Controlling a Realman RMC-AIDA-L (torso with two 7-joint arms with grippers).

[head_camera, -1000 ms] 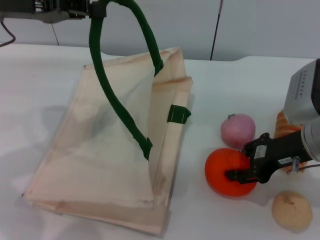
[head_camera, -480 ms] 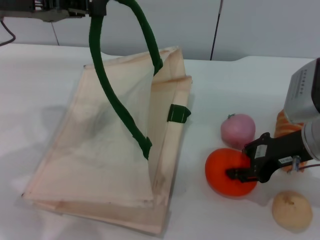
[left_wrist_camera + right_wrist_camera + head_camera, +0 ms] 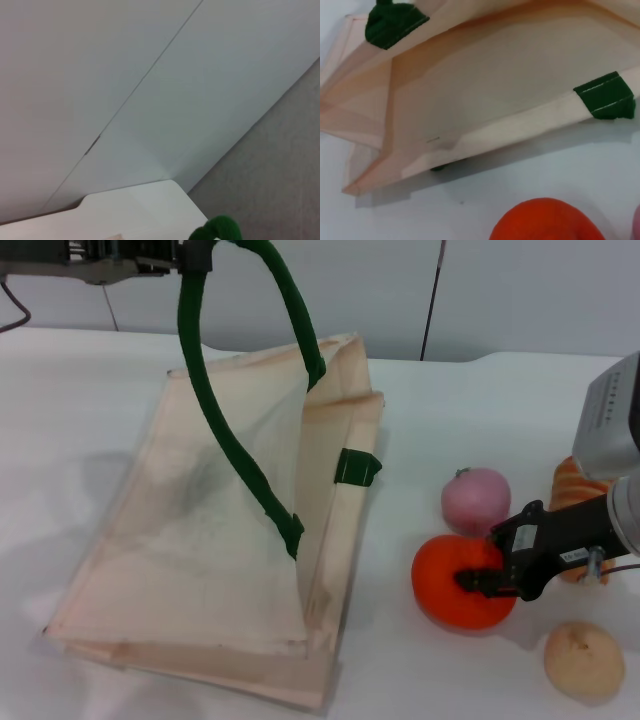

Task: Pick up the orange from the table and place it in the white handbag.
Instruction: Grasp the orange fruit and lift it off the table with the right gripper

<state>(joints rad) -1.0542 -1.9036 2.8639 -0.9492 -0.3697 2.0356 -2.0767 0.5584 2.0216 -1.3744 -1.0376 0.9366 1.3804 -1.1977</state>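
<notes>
The orange (image 3: pixel 445 592) rests on the white table (image 3: pixel 70 410) to the right of the white handbag (image 3: pixel 200 540). My right gripper (image 3: pixel 478 580) reaches in from the right, and its black fingers are closing on the orange's top and right side. The right wrist view shows the orange (image 3: pixel 545 222) close by, with the handbag's open mouth (image 3: pixel 495 85) beyond it. My left gripper (image 3: pixel 190 255), at the top left, is shut on one green loop handle (image 3: pixel 215 400) and holds it up, so the bag's mouth gapes toward the orange. A bit of the handle (image 3: pixel 217 230) shows in the left wrist view.
A pale pink round fruit (image 3: pixel 476 500) lies just behind the orange. A tan bun-like round (image 3: pixel 583 660) lies to the front right. An orange striped item (image 3: pixel 568 488) sits partly hidden behind my right arm. A wall stands behind the table.
My right gripper has closed further, and the orange has stayed about where it was. The left gripper and the bag have not moved.
</notes>
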